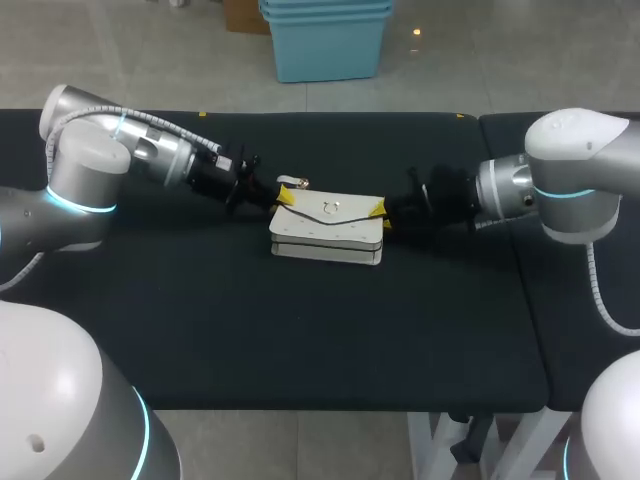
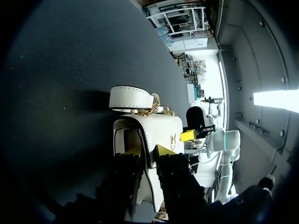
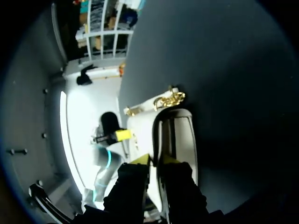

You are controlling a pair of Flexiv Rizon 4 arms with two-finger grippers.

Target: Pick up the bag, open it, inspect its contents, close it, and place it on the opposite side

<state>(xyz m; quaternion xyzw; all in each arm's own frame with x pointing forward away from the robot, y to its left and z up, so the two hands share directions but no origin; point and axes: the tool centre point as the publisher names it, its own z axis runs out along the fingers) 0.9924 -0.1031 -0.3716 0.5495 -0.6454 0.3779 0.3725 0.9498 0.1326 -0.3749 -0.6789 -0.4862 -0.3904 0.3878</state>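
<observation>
one bag (image 1: 328, 232), left gripper (image 1: 283, 203), right gripper (image 1: 381, 214) clamping

I'm watching the white bag (image 1: 328, 225) lying flat near the middle of the black table (image 1: 300, 340), its flap folding down over the front with a small gold clasp (image 1: 333, 208) showing, while a gold chain (image 2: 152, 111) and white strap (image 2: 131, 98) are bunching at its left end
</observation>
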